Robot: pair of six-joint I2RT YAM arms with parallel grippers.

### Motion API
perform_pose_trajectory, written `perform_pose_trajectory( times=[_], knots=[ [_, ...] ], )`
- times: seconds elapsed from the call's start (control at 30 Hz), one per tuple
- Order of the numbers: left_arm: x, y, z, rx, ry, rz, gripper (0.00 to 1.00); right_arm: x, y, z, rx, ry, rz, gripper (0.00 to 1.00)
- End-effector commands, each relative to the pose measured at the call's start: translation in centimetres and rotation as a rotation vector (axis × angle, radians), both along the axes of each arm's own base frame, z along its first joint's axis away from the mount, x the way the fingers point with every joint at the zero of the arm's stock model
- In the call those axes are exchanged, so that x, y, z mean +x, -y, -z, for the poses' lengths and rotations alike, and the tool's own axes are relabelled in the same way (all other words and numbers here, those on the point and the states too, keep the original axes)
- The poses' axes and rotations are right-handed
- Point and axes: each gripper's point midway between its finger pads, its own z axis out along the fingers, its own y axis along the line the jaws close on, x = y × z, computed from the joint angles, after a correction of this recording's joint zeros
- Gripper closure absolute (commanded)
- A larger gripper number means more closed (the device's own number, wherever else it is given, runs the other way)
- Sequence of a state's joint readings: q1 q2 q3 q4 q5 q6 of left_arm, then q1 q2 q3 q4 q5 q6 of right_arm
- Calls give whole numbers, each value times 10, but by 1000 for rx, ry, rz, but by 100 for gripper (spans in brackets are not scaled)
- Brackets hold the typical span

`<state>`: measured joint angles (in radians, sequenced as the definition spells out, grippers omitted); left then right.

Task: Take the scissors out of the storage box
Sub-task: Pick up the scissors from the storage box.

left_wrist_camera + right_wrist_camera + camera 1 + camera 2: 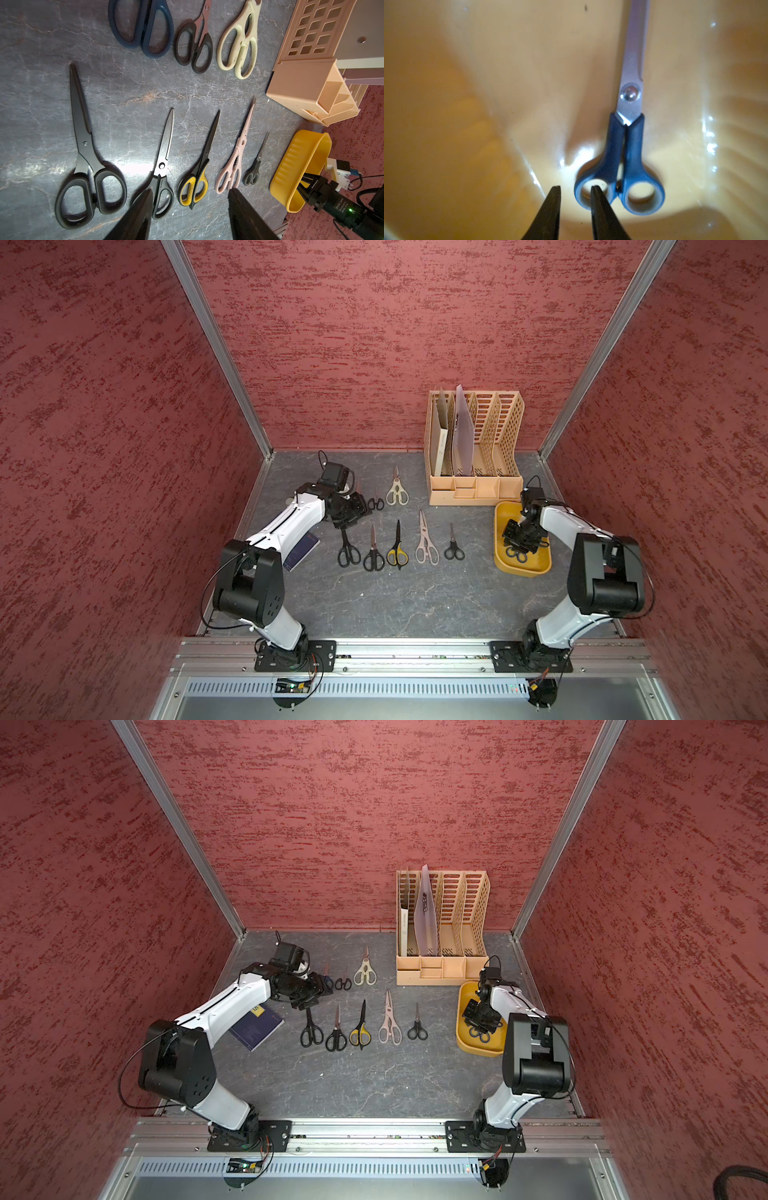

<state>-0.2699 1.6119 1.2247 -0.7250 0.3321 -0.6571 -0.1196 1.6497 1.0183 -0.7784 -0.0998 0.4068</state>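
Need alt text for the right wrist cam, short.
Blue-handled scissors lie closed on the floor of a yellow box, steel blades pointing away from the camera. Two dark fingers straddle the rim of one handle ring, one tip over its hole, not yet clamped.

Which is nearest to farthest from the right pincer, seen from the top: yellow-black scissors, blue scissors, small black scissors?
1. Blue scissors, in the yellow box, at the right pincer.
2. Small black scissors, row's end nearest the box.
3. Yellow-black scissors, mid-row.
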Motion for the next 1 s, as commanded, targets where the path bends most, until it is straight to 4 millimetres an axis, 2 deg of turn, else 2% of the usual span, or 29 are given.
perform_pose_trajectory(
  times=[0.0, 0.13, 0.27, 0.43, 0.67, 0.83, 0.97],
  knots=[
    [8, 5, -4, -3, 18, 16, 38, 2, 6, -8, -25, 14, -4, 71],
    [11, 8, -3, -14, 15, 21, 39, -1, -2, -1, 24, 11, 24, 72],
    [12, 9, -4, -9, 18, 24, 38, -2, -1, 7, 22, 7, 43, 73],
    [8, 6, -5, 0, 13, 18, 39, -5, 0, 28, 14, -39, 49, 76],
    [-6, -2, -14, 18, 29, 2, 39, -18, 3, 42, -7, -85, 50, 91],
    [-10, -4, -26, 5, 57, -20, 39, -16, 5, 26, -19, -61, 45, 98],
    [-7, -4, -35, -5, 94, -27, 38, -8, 6, -9, -24, -1, 33, 100]
  ],
)
